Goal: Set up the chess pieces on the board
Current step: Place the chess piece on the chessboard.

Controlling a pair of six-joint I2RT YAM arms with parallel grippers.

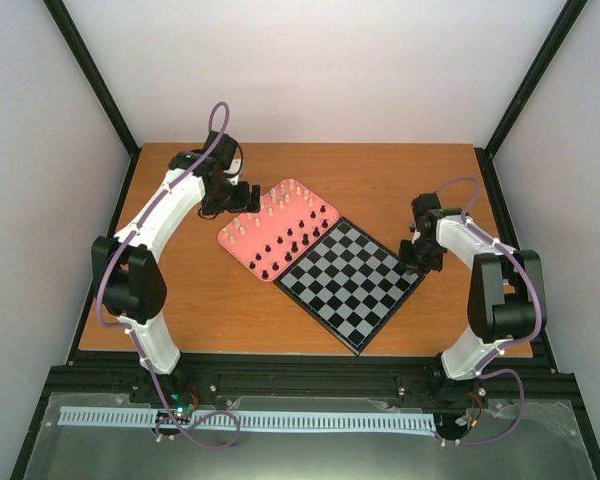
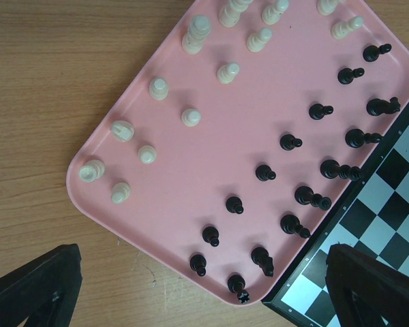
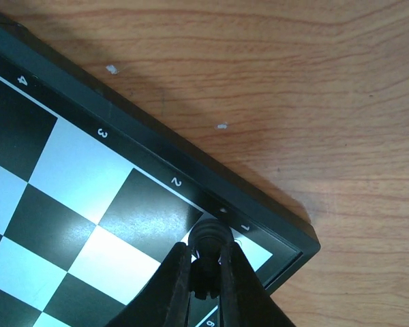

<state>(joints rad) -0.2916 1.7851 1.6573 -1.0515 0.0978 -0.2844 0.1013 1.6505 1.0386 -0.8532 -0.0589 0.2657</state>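
On the left, the left gripper (image 1: 244,197) hovers over the far-left part of the wooden table (image 1: 430,180), just beyond the left edge of the pink tray (image 2: 191,167). Its wrist view looks straight down on that tray, and its two dark fingers (image 2: 37,286) stand wide apart at the bottom corners of the view with nothing between them, so it is open and holds nothing.

The tray sits left of centre, turned at an angle. The cream pieces (image 2: 191,117) stand upright along its far-left half. The black pieces (image 2: 290,142) stand in rows on the half nearer the board, and one black piece stands at the tray's near corner.

The board (image 1: 355,285) lies just right of the tray, also turned like a diamond, with its far-left rim right against the tray's edge.

At the board's right corner, the right gripper (image 3: 208,283) points down with its fingers pinched shut around a black piece (image 3: 211,236). The piece hangs over the corner square, beside the rim marks 1 and 2. Whether its base touches the square I cannot tell.
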